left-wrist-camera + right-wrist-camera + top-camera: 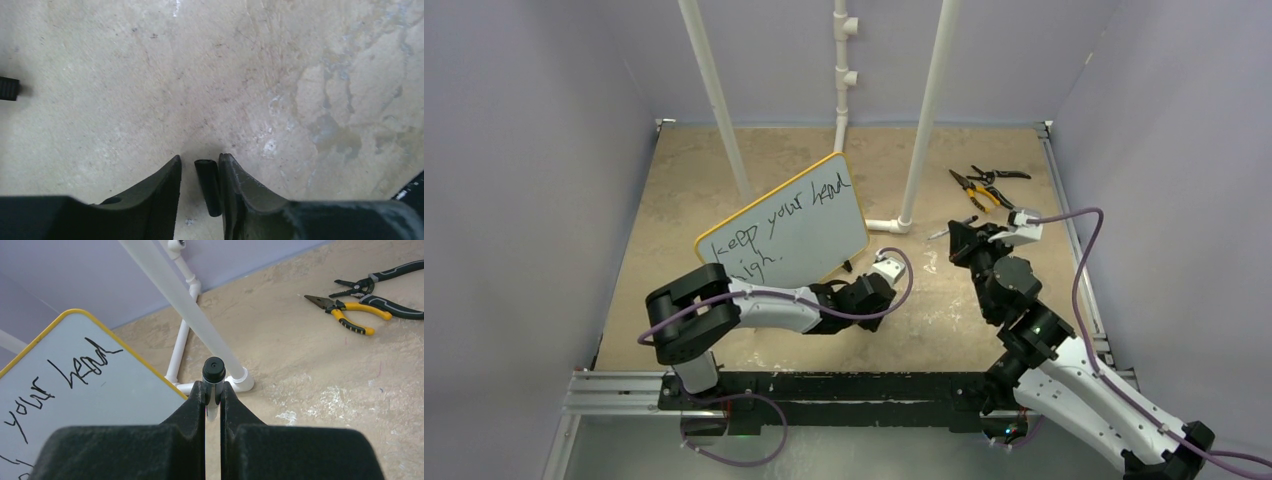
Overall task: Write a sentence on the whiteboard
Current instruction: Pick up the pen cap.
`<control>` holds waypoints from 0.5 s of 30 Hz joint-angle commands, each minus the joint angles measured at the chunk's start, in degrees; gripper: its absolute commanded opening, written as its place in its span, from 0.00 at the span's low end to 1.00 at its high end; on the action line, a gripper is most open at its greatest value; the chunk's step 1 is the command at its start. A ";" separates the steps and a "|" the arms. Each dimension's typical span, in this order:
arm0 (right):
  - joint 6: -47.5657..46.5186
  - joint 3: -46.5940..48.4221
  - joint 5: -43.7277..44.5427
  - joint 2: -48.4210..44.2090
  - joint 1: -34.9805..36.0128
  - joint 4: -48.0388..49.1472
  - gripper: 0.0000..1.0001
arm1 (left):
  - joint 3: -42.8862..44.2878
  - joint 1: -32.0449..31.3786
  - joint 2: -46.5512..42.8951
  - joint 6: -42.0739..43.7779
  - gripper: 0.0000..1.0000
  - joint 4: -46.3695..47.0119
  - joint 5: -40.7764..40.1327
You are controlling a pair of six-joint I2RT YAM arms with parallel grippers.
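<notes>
Top external camera: fixed high, above and behind the arm bases at the near edge, angled down and forward. It is distant and takes in the whole table (674, 200) to its far edge. Left wrist camera: on the left hand (200, 165), pointing almost straight down, very close; table surface fills most of the frame, with a black cap between the fingers. Right wrist camera: on the right hand (212, 390), raised higher, looking along its fingers towards the far edge, with the marker (213, 371) at mid-frame. Shared by top and right wrist views: whiteboard (100, 405), white pipe foot (235, 382), pliers (350, 320) near the far right corner. Left wrist view shares table surface only
</notes>
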 commanded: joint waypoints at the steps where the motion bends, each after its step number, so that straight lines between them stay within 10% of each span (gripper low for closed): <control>1: -1.94 -1.12 2.29 -1.50 0.01 3.09 0.00 | 3.09 -0.38 2.95 -2.36 0.27 -5.33 -6.97; 9: -3.81 -2.28 3.41 -2.76 -0.01 3.82 0.00 | 0.02 0.70 -0.01 -9.22 0.12 -10.09 -17.02; 15: -4.85 -2.74 3.16 -2.43 -0.02 4.74 0.00 | -3.50 4.34 -3.41 -13.12 0.23 -8.01 -14.79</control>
